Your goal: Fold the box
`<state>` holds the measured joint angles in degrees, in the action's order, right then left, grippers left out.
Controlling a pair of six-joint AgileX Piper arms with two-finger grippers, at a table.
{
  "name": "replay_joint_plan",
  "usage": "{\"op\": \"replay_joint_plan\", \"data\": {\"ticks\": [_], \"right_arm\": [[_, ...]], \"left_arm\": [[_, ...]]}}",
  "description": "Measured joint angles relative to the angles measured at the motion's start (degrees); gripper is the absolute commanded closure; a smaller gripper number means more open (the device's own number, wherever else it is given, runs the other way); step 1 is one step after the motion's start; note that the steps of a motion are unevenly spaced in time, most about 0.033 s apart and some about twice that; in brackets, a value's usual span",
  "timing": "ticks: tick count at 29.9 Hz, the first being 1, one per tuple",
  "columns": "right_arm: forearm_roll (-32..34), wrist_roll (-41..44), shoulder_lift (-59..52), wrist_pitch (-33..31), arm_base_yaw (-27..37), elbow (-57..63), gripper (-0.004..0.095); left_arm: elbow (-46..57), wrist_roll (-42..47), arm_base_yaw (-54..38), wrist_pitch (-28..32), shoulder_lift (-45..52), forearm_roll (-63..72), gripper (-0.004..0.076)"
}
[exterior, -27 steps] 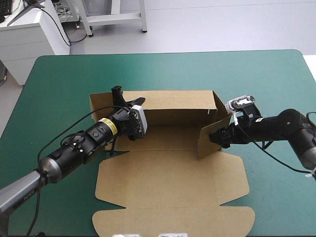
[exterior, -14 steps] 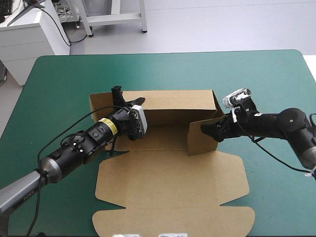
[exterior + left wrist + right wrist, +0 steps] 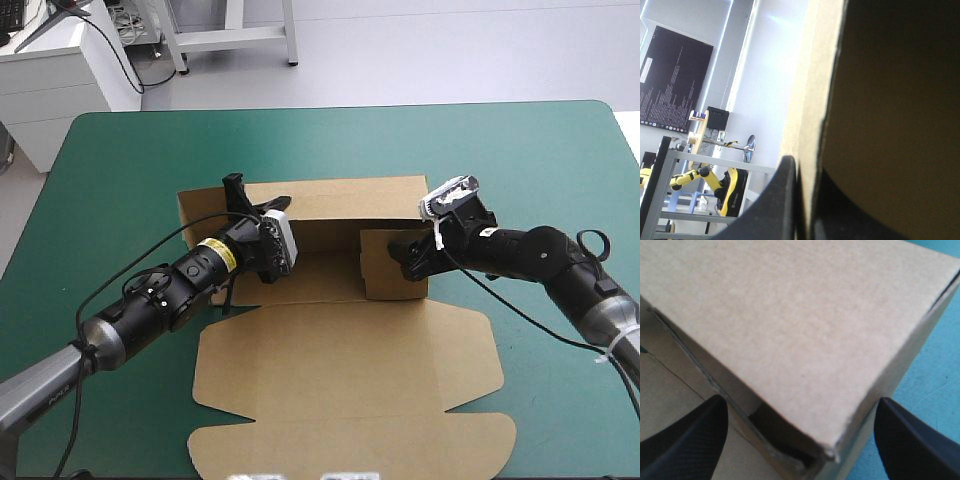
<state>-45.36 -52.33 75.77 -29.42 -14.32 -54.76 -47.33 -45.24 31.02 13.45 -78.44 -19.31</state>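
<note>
My left gripper (image 3: 800,167) is clamped on the back wall of the box (image 3: 350,370), near its left end. My right gripper (image 3: 800,407) stands wide open against the in-turned right flap. The box sits centrally, with bare teal-green cover (image 3: 130,160) all round.

A: Where's the box (image 3: 340,370)?
B: On the surface (image 3: 120,160), midway; lid flat toward the near edge, back wall upright behind.
A: And the claws?
B: Left claw (image 3: 252,202) on the wall's left end; right claw (image 3: 405,257) against the right flap.
</note>
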Motion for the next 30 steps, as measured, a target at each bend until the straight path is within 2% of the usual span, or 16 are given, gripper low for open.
{"op": "replay_joint_plan", "data": {"ticks": [3, 5, 7, 8, 12, 23, 25, 28, 30], "right_arm": [[3.3, 3.2, 0.0, 2.1, -0.4, 0.0, 0.0321], [5.1, 4.8, 0.1, 5.2, -0.3, 0.0, 0.0416], [6.3, 5.6, 0.1, 7.1, -0.2, 0.0, 0.0547], [6.4, 5.8, 0.1, 7.0, -0.2, 0.0, 0.0643], [7.3, 5.8, 0.1, 5.9, -0.2, 0.0, 0.0904], [8.1, 7.4, 0.1, 5.3, 0.3, -0.2, 0.0919], [9.3, 8.2, 0.1, 5.6, 0.3, -0.2, 0.0919], [14.0, 12.8, 0.0, 6.5, 0.3, -0.2, 0.0919], [18.3, 17.4, -0.1, 7.3, 0.3, -0.3, 0.0919]], "left_arm": [[0.0, -0.1, 0.3, -0.5, 0.0, 1.3, 0.0732], [0.0, -0.4, 0.9, -1.1, 0.0, 1.7, 0.0732], [0.0, -0.6, 1.6, -1.5, 0.2, 2.2, 0.0732], [0.0, -0.6, 1.9, -1.6, 0.2, 2.4, 0.0732], [0.0, -0.9, 2.6, -2.1, 0.2, 2.8, 0.0732], [0.0, 0.2, 3.4, -1.4, 0.3, 3.8, 0.0719], [0.0, 1.7, 4.0, -1.5, 0.3, 4.2, 0.0670], [0.0, 4.0, 5.6, -1.7, 0.3, 4.4, 0.0556], [0.0, 4.8, 7.1, -1.9, 0.3, 4.8, 0.0440]]}}
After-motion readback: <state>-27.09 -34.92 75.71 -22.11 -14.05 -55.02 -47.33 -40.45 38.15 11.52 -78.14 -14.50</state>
